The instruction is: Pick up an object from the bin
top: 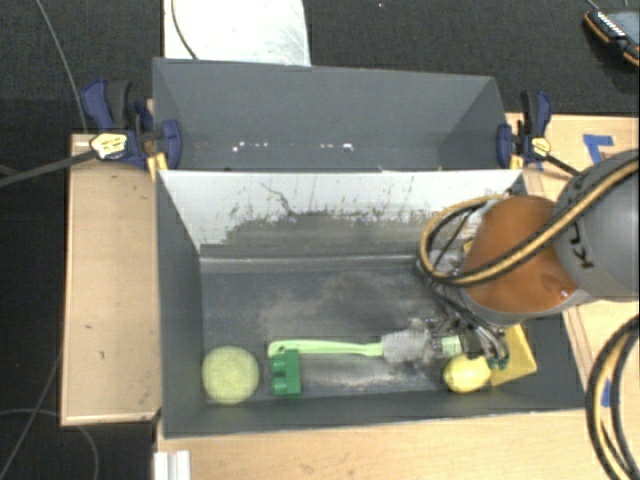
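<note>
My gripper (450, 340) is low in the bin's front right corner, under the arm's orange cover. Just left of it lies a light green brush (330, 349) with a long handle and a grey bristle head (403, 348) that touches the gripper. A small yellow lemon-shaped thing (466, 375) sits right below the gripper. Beside that, a flat yellow sponge with a dark face (518, 356) lies against the right wall, partly hidden by the arm.
A pale yellow-green ball (231, 374) rests in the front left corner. A dark green block (286, 373) lies by the end of the brush handle. The bin's walls stand close to the gripper at front and right.
</note>
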`<state>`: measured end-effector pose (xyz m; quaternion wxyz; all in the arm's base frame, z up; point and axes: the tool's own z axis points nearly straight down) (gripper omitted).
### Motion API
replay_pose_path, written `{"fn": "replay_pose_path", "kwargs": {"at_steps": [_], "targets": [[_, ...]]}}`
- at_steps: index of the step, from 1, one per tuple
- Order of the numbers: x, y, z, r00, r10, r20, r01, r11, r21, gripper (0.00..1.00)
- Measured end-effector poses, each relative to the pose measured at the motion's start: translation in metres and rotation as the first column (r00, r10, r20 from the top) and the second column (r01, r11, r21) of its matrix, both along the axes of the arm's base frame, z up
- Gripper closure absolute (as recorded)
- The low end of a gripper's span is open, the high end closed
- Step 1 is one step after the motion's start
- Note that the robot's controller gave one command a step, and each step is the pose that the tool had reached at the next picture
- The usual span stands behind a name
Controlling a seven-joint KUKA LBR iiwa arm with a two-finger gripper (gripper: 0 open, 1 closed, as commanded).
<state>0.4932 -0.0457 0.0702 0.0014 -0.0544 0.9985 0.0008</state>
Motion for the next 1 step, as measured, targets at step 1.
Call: {"fn": "replay_pose_path", "kwargs": {"at_steps": [1], "targets": [[0.0000, 0.0000, 0.0002, 1.000, 0.000, 0.000, 0.000, 1.000, 0.000, 1.00]]}}
